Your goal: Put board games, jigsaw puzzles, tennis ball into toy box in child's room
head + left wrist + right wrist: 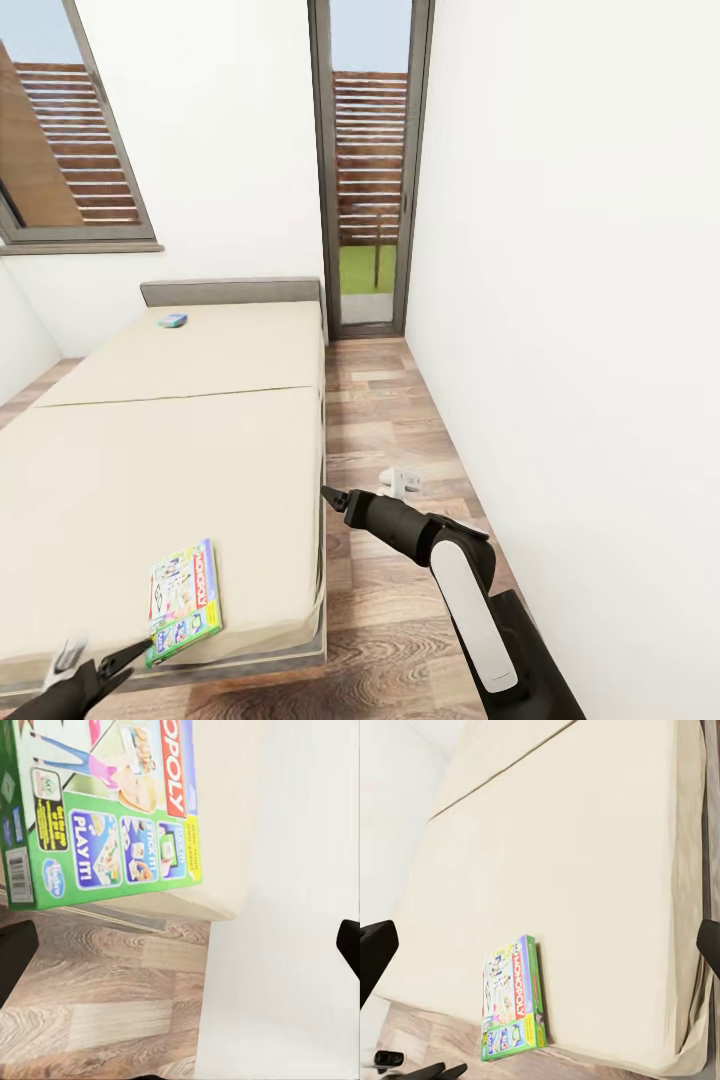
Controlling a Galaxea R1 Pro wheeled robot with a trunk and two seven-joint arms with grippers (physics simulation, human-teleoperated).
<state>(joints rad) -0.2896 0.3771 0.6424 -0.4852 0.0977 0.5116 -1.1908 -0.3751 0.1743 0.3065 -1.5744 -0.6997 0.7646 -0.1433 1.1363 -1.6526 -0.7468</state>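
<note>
The white-and-green board game [185, 600] lies flat near the foot corner of the bed [180, 450]. A smaller blue board game [172, 321] lies close to the grey headboard [230, 291]. My left gripper [122, 666] hovers open just off the bed's foot edge, a little short of the white-and-green box [105, 802]. Its dark fingers [15, 952] stand far apart. My right gripper [332, 494] is open beside the bed's side edge, above the floor. Its camera looks across the mattress [570, 855] at the same box [514, 997]. The toy box, table, jigsaw puzzles and tennis ball are out of view.
A white wall [580, 300] runs along my right, leaving a narrow strip of wood floor [390, 420] beside the bed. A glass door [368, 170] stands at the far end, a window [70, 130] at the far left. A small white camera sits on my right gripper.
</note>
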